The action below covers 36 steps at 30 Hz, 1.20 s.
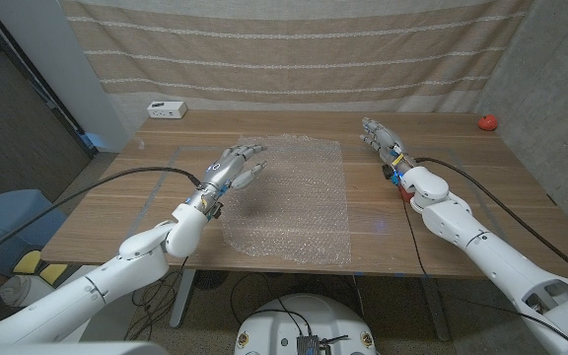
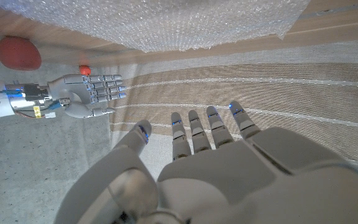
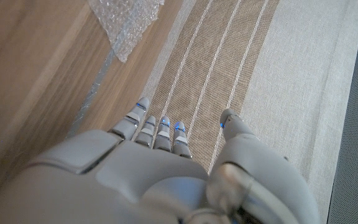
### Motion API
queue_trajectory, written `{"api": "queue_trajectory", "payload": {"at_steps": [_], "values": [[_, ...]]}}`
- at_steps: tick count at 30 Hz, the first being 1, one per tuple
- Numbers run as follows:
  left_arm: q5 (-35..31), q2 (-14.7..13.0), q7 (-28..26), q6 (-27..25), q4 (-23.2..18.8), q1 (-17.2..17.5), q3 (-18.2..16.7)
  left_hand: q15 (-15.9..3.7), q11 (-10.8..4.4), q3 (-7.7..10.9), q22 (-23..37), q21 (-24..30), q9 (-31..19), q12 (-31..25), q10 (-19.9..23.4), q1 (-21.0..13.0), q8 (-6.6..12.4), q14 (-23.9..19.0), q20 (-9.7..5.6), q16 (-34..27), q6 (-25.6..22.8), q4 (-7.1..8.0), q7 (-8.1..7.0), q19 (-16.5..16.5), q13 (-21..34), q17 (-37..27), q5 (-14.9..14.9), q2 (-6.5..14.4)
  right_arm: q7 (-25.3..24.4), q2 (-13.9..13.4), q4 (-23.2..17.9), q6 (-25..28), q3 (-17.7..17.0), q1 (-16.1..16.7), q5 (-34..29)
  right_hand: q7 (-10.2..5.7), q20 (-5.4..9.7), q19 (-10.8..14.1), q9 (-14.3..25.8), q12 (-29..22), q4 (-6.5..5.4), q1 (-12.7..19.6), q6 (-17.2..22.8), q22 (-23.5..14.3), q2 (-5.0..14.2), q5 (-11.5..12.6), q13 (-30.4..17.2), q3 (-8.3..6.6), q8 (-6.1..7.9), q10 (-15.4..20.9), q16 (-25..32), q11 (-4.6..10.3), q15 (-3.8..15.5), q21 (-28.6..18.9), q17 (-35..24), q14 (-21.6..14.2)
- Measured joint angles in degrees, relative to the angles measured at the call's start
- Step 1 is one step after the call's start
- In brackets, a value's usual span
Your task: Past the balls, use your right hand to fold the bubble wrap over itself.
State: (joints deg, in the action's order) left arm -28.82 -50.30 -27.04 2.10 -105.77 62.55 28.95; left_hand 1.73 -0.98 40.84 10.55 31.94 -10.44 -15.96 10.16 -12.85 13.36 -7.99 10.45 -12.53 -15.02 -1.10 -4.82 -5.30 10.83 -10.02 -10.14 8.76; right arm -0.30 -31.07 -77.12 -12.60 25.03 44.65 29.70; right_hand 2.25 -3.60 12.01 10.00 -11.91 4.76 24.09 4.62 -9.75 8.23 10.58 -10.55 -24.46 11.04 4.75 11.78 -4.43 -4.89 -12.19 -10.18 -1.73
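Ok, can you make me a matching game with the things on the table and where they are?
Things:
1. bubble wrap
2. red ball
3. white box
4. left hand

Places:
A. far right corner of the table
B. far left edge of the table
C. spread flat in the middle
D. over the wrap's left edge

Pairs: 1-C, 2-A, 3-B, 4-D

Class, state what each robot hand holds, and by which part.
Nothing is held. The left hand hovers open over the clear bubble wrap sheet; the right hand is open beside it.
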Motion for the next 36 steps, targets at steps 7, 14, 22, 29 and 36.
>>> {"api": "queue_trajectory", "payload": {"at_steps": [7, 14, 22, 29, 36], "values": [[-1.2, -1.1, 0.3, -0.8, -2.4, 2.9, -0.2, -0.06, -0.37, 0.58, 0.0, 0.0, -0.1, 0.0, 0.4, -1.6, 0.0, -1.0, 0.4, 0.0, -0.9, -1.63, -0.46, 0.4, 0.3, 0.0, 0.0, 0.5, -0.1, -0.3, -0.4, 1.1, 0.7, -1.1, -1.7, -0.62, -1.03, 0.2, 0.0, 0.0, 0.45, 0.3, 0.6, 0.0, 0.3, -0.2, 0.0, 0.0, 0.0, 0.0, 0.2, 0.02, -0.64, 0.3, -0.1, -0.6], [-2.3, -2.2, 0.4, -2.8, -4.9, 6.3, -1.0, -0.52, -0.46, 1.1, 0.0, 0.0, -0.1, 0.0, 1.8, -3.3, 0.0, -1.8, 0.11, 0.0, -2.5, -3.46, -0.24, 0.7, 0.3, 0.0, -0.5, 0.7, -0.2, -0.5, -0.7, 2.3, 2.0, -3.3, -3.6, -0.62, -1.02, 0.2, 0.0, 0.0, 0.69, 0.3, 0.6, 0.0, 0.3, -0.2, 0.0, -0.23, 0.0, 0.0, 0.2, 0.03, -0.85, 0.3, -0.1, -0.8], [-3.3, -3.2, -0.6, -4.6, -7.1, 9.7, -2.1, -0.72, 0.21, 0.64, 0.0, 0.0, -0.4, -0.7, 5.6, -4.1, 0.43, -4.4, 0.2, -0.9, -6.8, -3.96, 2.0, 1.9, 0.7, -0.9, -0.5, 1.5, -1.7, -0.5, -0.7, 4.6, 3.5, -5.3, -6.8, -1.64, -0.77, 0.4, 0.0, 0.0, 1.32, 1.9, 1.6, -0.1, 1.12, -0.2, 0.0, -0.87, 0.0, 0.9, 0.2, 0.96, 0.29, 0.3, -0.2, -2.0], [-3.9, -3.8, -2.2, -5.9, -8.6, 12.8, -3.3, -1.07, 1.15, 0.91, 0.3, 0.2, -0.9, -2.7, 10.9, -4.5, 1.75, -8.7, 0.65, -3.6, -13.4, -0.63, 4.4, 4.8, 1.7, -2.2, -0.5, 1.5, -4.5, -0.7, -1.9, 8.8, 5.6, -7.2, -11.4, -2.36, -0.39, 1.4, 0.3, 0.0, 1.95, 3.0, 2.3, -0.3, 1.66, -0.2, 0.0, -1.5, 0.23, 2.1, 0.5, 1.09, 0.8, 0.3, -0.4, -2.5], [-4.3, -4.1, -3.0, -7.7, -9.8, 14.9, -4.0, -1.88, 1.43, 1.09, 0.4, 0.9, -1.2, -4.4, 16.0, -5.2, 2.57, -14.5, -0.21, -7.3, -18.1, 1.14, 6.9, 6.5, 2.4, -3.8, -0.9, 1.6, -8.3, -0.9, -4.0, 14.8, 8.0, -8.8, -16.8, -2.87, -0.18, 3.3, 0.3, 0.0, 3.0, 5.5, 3.7, -0.3, 2.33, -0.2, 0.0, -2.54, 0.23, 3.7, 1.0, 1.06, 1.21, -0.3, -0.4, -4.3]]}}
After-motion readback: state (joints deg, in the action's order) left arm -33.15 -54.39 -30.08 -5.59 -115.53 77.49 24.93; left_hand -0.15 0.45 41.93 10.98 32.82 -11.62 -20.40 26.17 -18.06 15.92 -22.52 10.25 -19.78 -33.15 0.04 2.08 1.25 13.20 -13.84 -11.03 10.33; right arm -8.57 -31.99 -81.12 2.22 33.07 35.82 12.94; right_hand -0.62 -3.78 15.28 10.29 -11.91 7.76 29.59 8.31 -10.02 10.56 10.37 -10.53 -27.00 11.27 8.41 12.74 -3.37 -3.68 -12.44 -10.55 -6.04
